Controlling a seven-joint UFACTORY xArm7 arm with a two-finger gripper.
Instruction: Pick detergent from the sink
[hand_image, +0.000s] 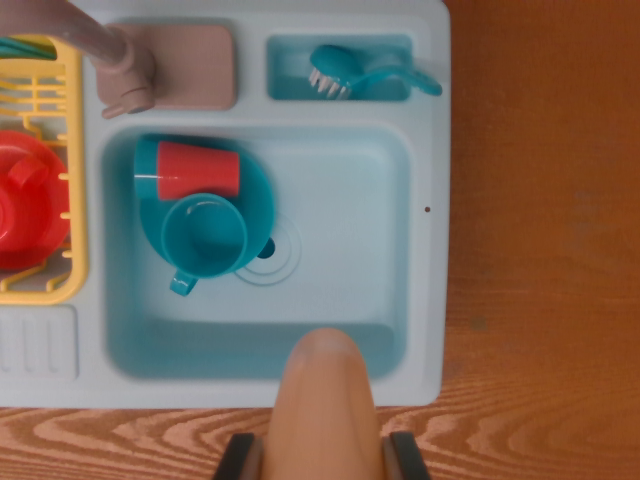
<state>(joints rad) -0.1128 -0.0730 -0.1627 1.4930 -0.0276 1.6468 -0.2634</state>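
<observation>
Detergent: I see the tan bottle (327, 405) pinched in my gripper (325, 455), its rounded top over the sink's (420, 200) near rim.
Gripper: dark fingers (405, 458) press both of the bottle's sides.
Sink basin: a teal plate (255, 195) carries a red cup (198, 170) lying down and a teal mug (205, 235).
Behind the sink: a teal brush (365, 75) in its tray.
Beside the sink: a yellow rack (45, 100).
</observation>
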